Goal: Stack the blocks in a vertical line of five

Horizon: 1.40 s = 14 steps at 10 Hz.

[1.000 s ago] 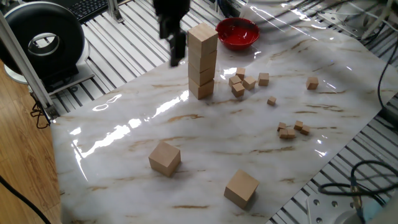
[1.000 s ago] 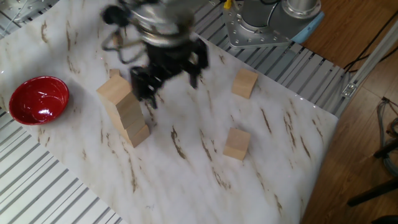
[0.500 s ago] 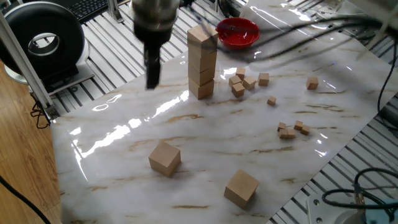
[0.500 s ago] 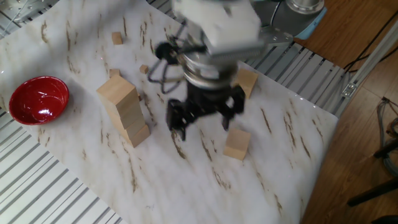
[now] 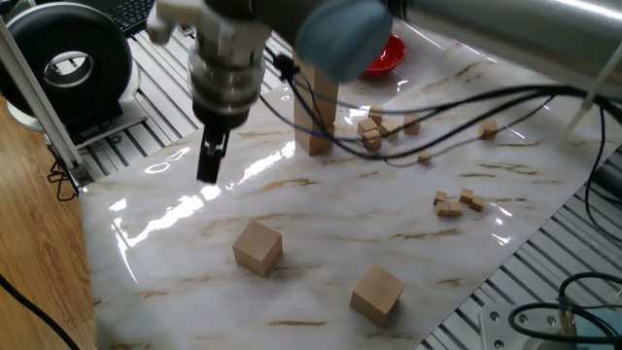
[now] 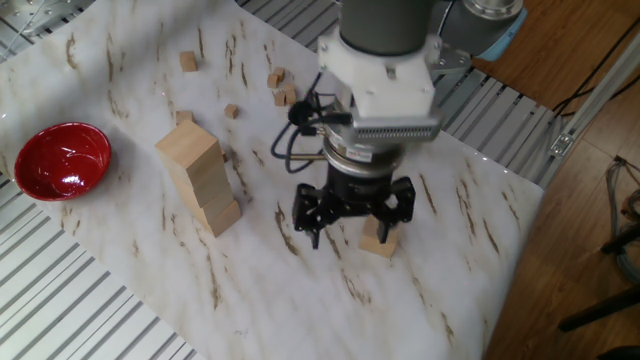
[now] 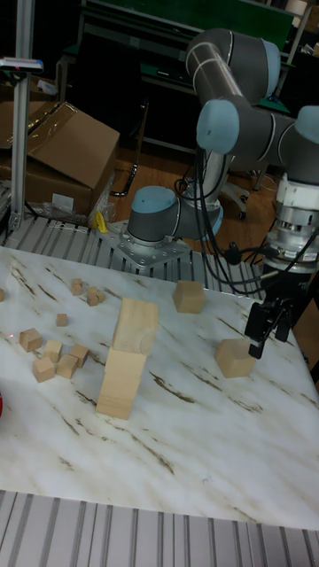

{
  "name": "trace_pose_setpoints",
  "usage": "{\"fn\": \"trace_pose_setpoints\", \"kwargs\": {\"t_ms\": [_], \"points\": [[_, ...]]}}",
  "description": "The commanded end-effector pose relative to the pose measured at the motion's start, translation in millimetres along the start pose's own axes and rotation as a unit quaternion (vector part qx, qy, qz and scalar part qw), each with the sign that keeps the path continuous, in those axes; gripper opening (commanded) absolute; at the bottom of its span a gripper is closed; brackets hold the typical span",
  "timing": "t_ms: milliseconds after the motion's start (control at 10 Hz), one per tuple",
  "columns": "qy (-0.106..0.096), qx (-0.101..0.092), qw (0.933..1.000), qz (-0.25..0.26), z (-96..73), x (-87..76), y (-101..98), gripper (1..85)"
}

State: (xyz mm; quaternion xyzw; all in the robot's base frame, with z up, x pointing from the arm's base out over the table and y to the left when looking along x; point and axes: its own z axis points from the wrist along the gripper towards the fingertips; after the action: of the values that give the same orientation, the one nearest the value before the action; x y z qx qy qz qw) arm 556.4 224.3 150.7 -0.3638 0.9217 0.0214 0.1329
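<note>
Tool (image 6: 352, 213) moved from stack (image 6: 201, 180) to near loose block (image 6: 377, 241).

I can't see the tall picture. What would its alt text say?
A robot arm's open gripper hangs high up near a loose wooden block on a marble-patterned table. To the left stands a stack of blocks, its upper part twisted; another loose block lies behind, tiny cubes far left.
</note>
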Motion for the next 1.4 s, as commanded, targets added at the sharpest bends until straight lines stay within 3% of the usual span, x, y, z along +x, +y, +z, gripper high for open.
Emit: {"fn": "trace_pose_setpoints", "kwargs": {"t_ms": [0,300,600,700,800,1100,1200,1300], "points": [[-0.006,-0.004,0.998,0.062,19.2,5.6,11.5,82.7],[0.006,-0.005,0.9975,0.07,21.4,22.6,19.7,80.0],[0.021,-0.001,0.9984,0.053,22.4,29.8,15.6,79.7],[0.045,0.002,0.9985,0.03,21.6,42.4,14.0,79.7],[0.07,-0.002,0.9975,0.0,20.1,55.4,15.3,79.3],[0.066,-0.062,0.9943,-0.057,18.4,54.8,44.5,80.3],[0.061,-0.062,0.9946,-0.057,18.7,52.2,44.8,80.0],[0.071,-0.044,0.993,-0.083,19.0,57.5,34.3,80.3]]}}
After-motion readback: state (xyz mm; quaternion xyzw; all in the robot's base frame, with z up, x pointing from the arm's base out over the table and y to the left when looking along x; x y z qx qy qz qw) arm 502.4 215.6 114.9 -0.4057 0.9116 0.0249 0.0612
